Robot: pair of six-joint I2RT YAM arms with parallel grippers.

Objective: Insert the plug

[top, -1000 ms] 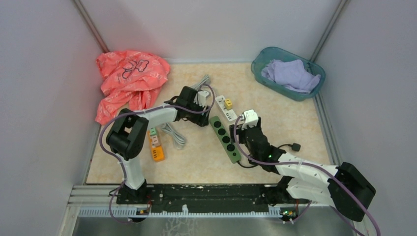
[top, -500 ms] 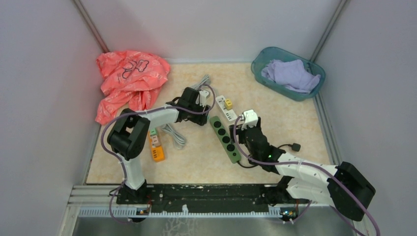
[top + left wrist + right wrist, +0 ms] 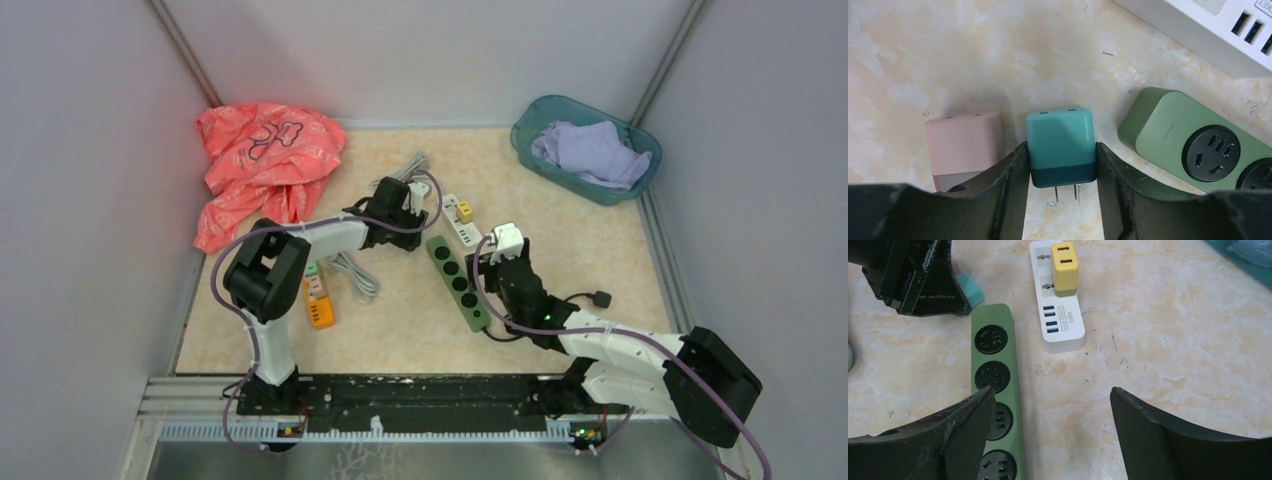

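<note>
The teal plug [image 3: 1060, 140] (two-tone, darker at the prong end) lies flat on the desk [image 3: 998, 60], prongs toward my wrist, clasped by my left pincer [image 3: 1061, 148], just beside the green power strip [image 3: 1198, 145].

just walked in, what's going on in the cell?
The left gripper has its fingers against both sides of the teal plug, which lies on the table between a pink plug and the end of the green power strip. No socket on that strip has anything in it yet. The right gripper hovers open over it, holding nothing. A yellow adapter sits in the white strip nearby.
</note>
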